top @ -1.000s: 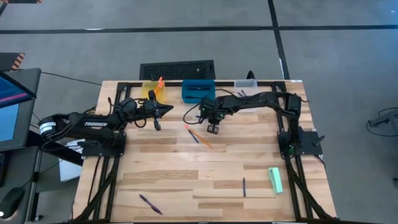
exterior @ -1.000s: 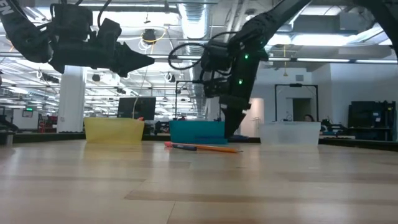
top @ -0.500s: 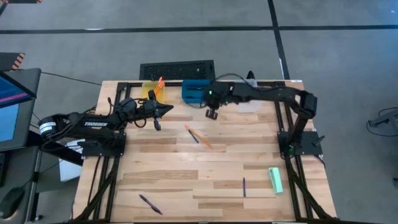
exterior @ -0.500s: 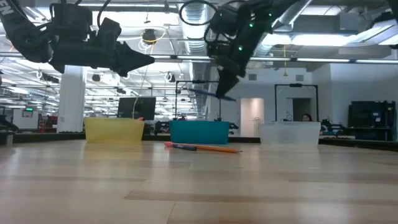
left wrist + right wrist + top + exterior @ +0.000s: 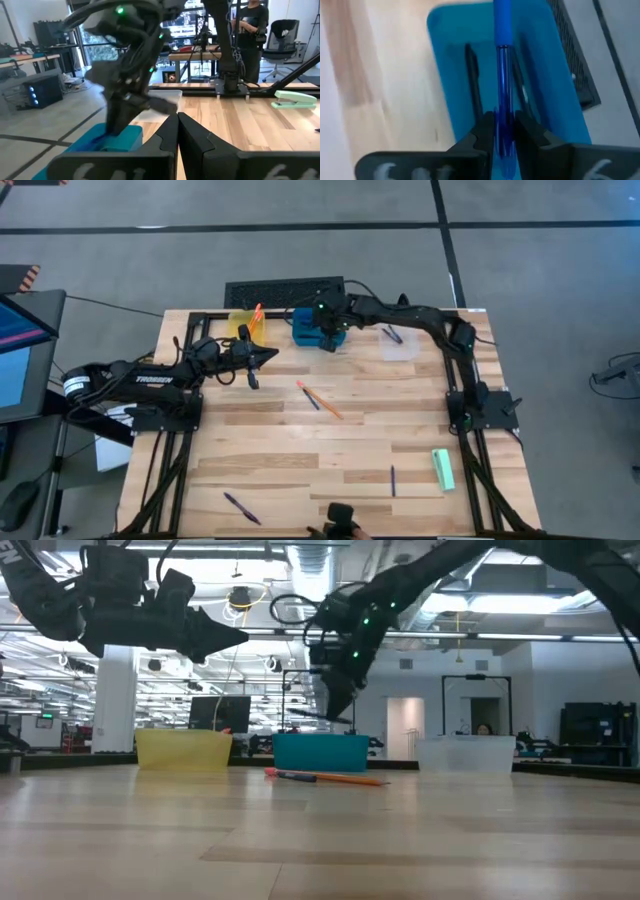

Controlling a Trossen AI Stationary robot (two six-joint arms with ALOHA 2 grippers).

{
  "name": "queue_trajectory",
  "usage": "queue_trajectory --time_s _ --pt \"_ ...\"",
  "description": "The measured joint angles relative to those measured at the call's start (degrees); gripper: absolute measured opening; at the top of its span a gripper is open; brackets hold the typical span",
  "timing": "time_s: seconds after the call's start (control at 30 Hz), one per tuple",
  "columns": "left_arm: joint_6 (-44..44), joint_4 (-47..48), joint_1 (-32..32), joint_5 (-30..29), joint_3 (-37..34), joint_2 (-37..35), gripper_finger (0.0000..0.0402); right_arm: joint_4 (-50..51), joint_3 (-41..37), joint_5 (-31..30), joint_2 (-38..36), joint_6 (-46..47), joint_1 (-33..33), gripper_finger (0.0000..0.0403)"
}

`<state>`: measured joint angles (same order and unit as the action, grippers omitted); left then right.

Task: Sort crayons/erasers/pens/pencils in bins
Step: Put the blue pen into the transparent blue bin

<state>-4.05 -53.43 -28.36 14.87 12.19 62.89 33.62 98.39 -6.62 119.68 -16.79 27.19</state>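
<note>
Right gripper (image 5: 503,131): closed on a blue pen (image 5: 502,75) — held above the blue bin (image 5: 560,95), where dark pens already lie.
Release: to be made only once the pen is centred over the bin and lowered.
Left gripper (image 5: 268,356): shut, empty, parked near the yellow bin (image 5: 240,323).
Writing: "TROSSEN" read on the left arm.

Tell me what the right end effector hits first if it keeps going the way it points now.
Probably the blue bin. The right end effector, shut on a blue pen, points down into that bin, where another dark pen already lies. How far above the bin it hangs is hard to judge.
</note>
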Motion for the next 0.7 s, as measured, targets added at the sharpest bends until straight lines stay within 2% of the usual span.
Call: queue_trajectory --time_s 0.23,0.7 --pt "0.00 0.15 0.02 0.26 0.00 0.00 0.0000 -0.45 0.32 2.39 4.38 -0.45 1.38 0.0066" --pt "0.00 0.04 0.02 0.24 0.00 0.00 0.0000 -0.56 0.35 2.62 6.32 -0.82 2.15 0.0066"
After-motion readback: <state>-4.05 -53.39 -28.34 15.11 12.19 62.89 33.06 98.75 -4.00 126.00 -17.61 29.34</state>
